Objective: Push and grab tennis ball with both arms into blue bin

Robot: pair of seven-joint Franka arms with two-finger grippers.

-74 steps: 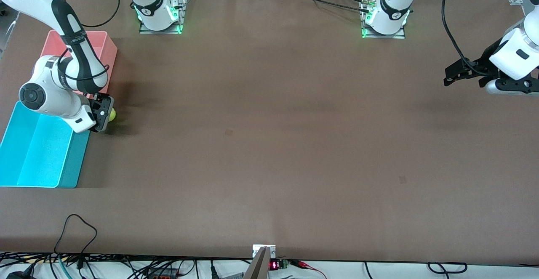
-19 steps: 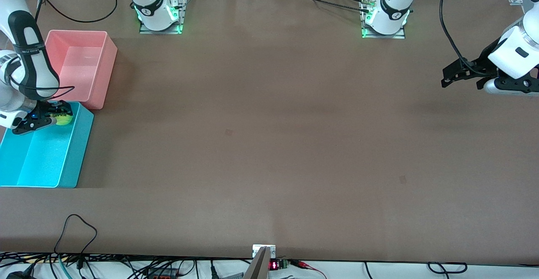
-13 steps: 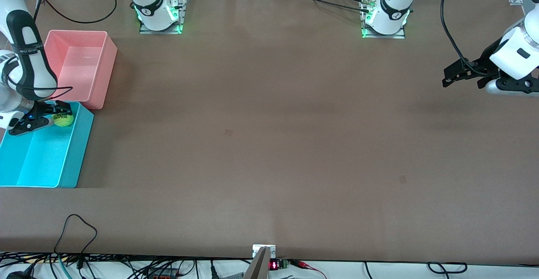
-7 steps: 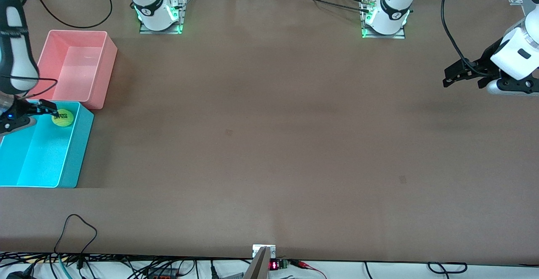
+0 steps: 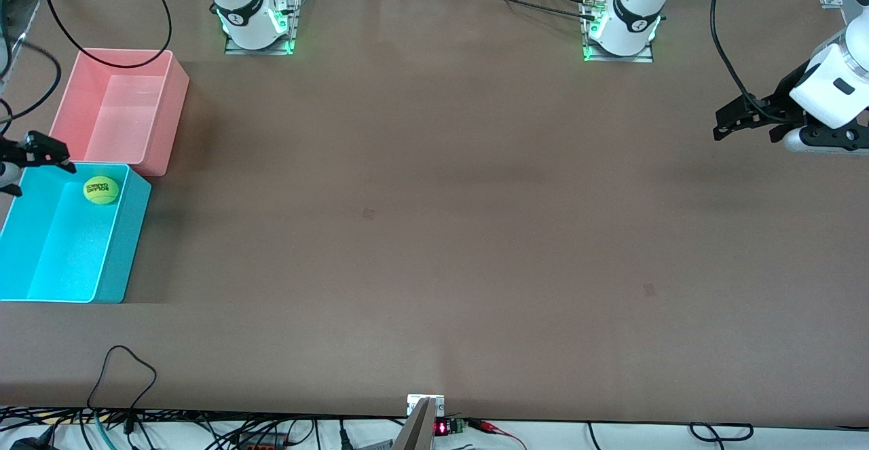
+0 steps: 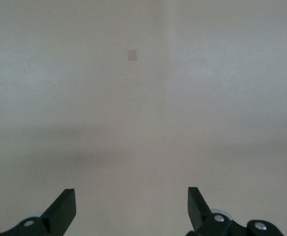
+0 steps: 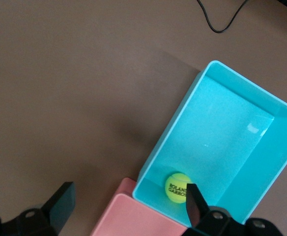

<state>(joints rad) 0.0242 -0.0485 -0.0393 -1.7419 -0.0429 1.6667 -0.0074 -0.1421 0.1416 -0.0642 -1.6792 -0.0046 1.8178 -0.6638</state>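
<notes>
Front view shows the tennis ball [image 5: 101, 190] lying loose inside the blue bin [image 5: 125, 246], in its upper corner beside the pink bin [image 5: 173, 117], at the frame's left. By this the task looks done. Right gripper [image 5: 34, 155] hangs above the bin's upper rim, fingers wide and empty. Left gripper [image 5: 736, 124] waits over the bare worktop [image 5: 434, 233] at far right, fingers spread wide.

I see the ball [image 5: 101, 190] in the bin [image 5: 41, 280], at its end touching the pink bin [image 5: 170, 104]; both by the right arm's table [image 5: 434, 233] end.
</notes>
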